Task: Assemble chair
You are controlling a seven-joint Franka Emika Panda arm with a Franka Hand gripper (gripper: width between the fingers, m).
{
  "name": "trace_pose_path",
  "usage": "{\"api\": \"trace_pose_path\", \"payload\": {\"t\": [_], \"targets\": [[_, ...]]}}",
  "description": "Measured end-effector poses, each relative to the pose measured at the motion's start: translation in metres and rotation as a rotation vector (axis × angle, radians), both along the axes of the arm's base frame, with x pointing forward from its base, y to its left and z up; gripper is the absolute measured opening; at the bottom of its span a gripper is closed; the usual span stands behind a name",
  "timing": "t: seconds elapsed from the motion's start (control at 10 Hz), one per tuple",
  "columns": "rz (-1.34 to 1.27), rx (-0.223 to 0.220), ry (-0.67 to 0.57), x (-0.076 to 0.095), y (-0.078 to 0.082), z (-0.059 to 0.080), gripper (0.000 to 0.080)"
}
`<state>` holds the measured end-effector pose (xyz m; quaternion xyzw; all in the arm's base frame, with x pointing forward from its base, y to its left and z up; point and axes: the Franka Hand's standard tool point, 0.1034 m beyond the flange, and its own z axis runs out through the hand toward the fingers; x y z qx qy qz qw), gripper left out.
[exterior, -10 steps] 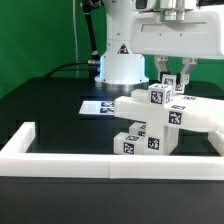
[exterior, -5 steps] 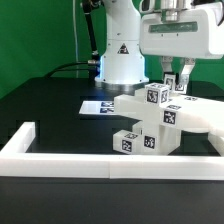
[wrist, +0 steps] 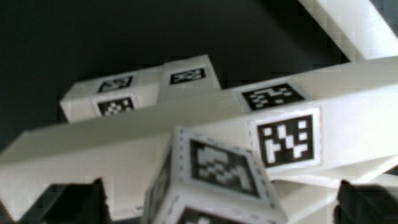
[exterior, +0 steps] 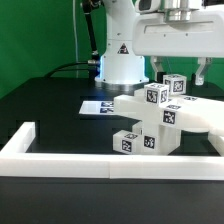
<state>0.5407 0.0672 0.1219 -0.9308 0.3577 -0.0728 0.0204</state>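
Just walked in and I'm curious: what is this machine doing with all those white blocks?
A robot arm is building a chair from white tagged parts. Its gripper stands open around a small upright piece atop the cluster, not clamping it. A marker board lies behind, and a white border wall runs along the front.

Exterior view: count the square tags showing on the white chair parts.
About 9 clear tags: two on the topmost block, two on the block beside it, two on the part below, one on the post under that, two on the lowest block. More may be hidden.
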Motion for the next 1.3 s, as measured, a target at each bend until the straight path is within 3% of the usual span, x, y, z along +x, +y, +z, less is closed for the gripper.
{"api": "trace_pose_path", "payload": {"t": [0.3,0.7,1.1,1.2,1.3], "targets": [[0.374,-0.072,0.003,-0.0004,-0.0027,-0.0008,0.0649],[0.681,-0.13,0.008,-0.0013,-0.0047,-0.0017,0.0649],[0.806,-0.156,0.008,0.0047,-0.0083,0.0025,0.0649],[0.798,-0.155,0.007,0.0047,-0.0083,0.0025,0.056],[0.779,-0.152,0.007,0.0047,-0.0083,0.0025,0.056]]}}
